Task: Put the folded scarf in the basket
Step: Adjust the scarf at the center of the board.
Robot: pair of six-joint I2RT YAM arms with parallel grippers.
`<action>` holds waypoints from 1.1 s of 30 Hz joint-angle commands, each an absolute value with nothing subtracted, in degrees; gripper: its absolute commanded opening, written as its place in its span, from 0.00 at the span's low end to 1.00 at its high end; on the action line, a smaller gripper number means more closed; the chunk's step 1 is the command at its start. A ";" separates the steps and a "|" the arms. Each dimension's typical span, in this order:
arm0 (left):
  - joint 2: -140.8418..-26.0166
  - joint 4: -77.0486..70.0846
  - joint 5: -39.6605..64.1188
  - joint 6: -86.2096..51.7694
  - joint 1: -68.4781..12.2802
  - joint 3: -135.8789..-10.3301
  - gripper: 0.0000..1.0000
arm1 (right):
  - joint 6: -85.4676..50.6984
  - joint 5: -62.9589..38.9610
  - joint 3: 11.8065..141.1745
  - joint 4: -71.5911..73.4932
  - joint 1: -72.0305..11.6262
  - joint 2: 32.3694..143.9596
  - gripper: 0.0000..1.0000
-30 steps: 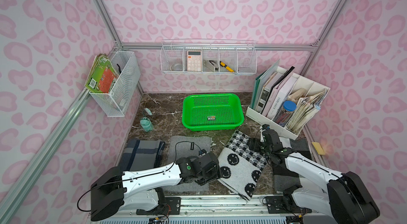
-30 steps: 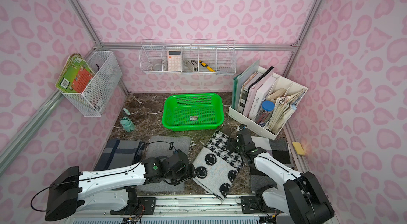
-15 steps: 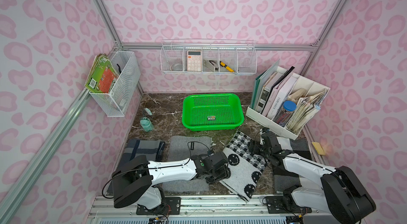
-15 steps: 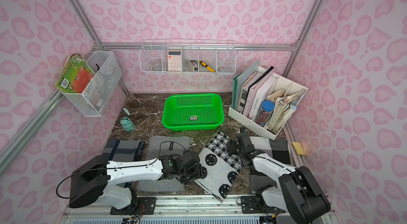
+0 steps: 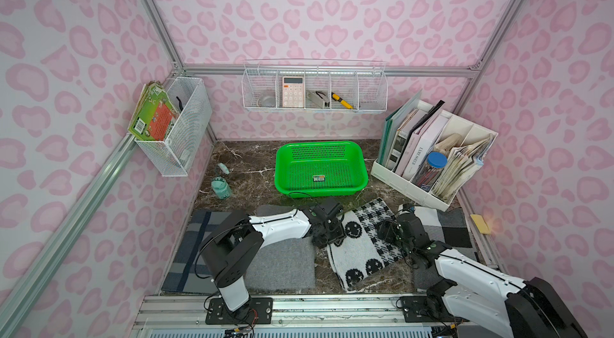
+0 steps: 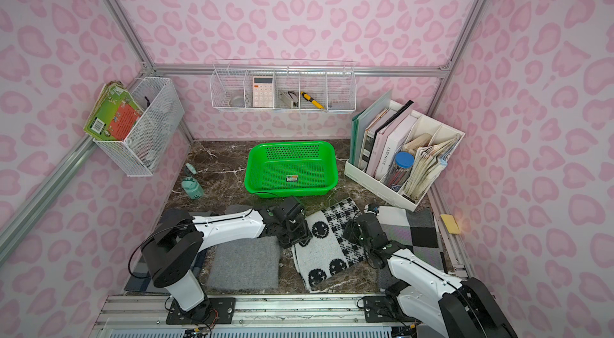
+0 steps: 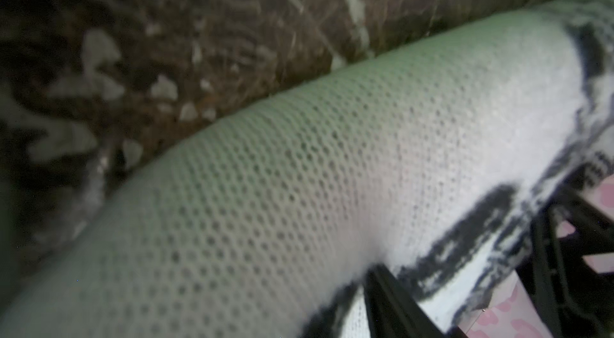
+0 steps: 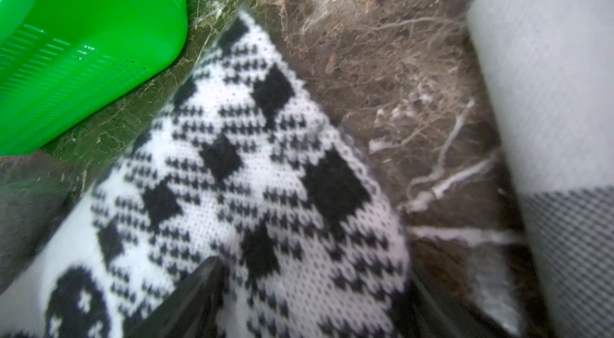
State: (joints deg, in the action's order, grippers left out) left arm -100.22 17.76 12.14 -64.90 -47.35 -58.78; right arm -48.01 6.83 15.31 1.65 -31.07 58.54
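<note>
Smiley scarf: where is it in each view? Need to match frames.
Top view: scarf low centre, in front of green basket.
Top view: scarf in the same spot.
Left wrist: scarf close-up, fills most of frame.
Right wrist: scarf mid-frame, between green basket and grey cloth.
Shared landmark: marble tabletop.

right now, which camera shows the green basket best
The top views: both show the whole green basket, its rim, perforated floor and the sticker inside. The right wrist view catches only one outer corner, close and cropped. The left wrist view shows none of it.
</note>
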 commanded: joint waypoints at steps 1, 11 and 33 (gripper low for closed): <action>-101.00 19.80 12.45 -60.15 -45.17 -60.25 0.64 | -52.35 6.31 14.97 -6.93 -32.84 55.60 0.83; -94.39 21.36 11.07 -58.45 -41.75 -57.78 0.66 | -47.97 7.39 16.49 -10.97 -30.93 46.42 0.89; -85.56 16.71 7.78 -68.48 -49.09 -46.62 0.71 | -31.24 -15.49 24.44 -4.49 -10.64 67.27 0.93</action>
